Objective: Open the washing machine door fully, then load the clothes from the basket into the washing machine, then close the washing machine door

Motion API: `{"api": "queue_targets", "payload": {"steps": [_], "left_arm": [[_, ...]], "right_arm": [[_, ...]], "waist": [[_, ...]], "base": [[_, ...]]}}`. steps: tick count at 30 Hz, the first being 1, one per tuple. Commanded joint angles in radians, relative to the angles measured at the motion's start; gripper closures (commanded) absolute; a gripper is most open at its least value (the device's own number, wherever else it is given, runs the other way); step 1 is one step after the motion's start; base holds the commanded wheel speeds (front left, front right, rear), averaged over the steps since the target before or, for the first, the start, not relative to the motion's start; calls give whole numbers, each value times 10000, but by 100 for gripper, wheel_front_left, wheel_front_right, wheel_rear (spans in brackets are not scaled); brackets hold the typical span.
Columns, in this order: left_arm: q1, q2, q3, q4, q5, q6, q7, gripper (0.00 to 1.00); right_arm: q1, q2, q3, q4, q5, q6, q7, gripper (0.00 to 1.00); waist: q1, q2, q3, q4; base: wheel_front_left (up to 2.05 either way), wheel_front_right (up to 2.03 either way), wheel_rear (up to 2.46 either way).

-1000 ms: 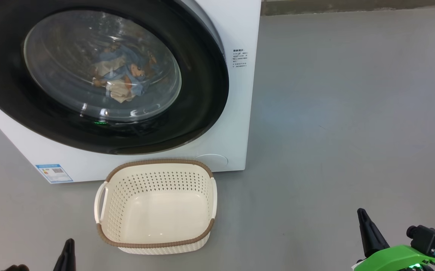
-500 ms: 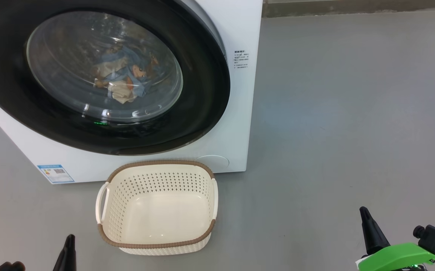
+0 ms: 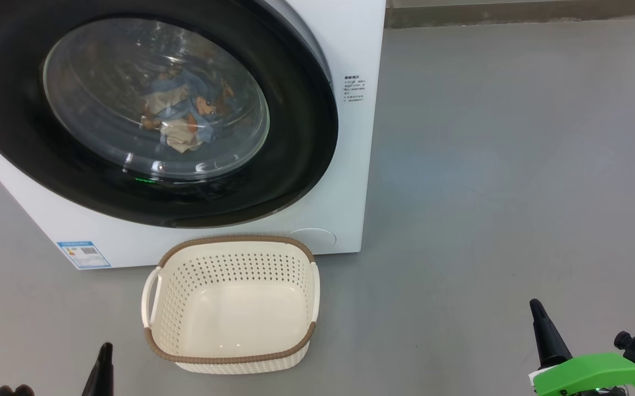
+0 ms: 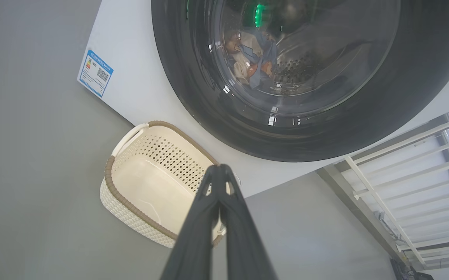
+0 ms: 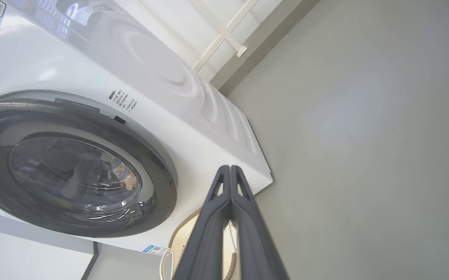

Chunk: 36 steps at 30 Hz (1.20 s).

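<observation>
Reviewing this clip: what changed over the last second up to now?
The head camera shifted slightly; the right gripper edged toward that view's right edge. Nothing grasped or released. The washing machine door stays closed, the clothes inside, the basket empty, the left gripper shut like the right.

light: bright, even, diffuse | shadows: faint, soft under the basket [image 3: 235,240] | glare: small white highlights and a green glint low on the washing machine door [image 3: 302,143] | focus: sharp | distortion: wrist views curve at edges
</observation>
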Motion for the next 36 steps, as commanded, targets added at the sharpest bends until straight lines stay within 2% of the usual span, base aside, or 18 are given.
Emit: {"api": "queue_targets", "payload": {"steps": [1,36], "left_arm": [[-522,144,244,-258,-249,-9,29,100],[-913,-272,690,-336,-3379,-15,1029,100]], "right_arm": [[-325,-34,63,-302,235,-11,48,100],[-398,51,-75,-756,3974,-17,1053,100]], "waist": [[0,0,-3,3],[0,0,-137,112]], "base": [[0,0,0],[0,0,0]]}}
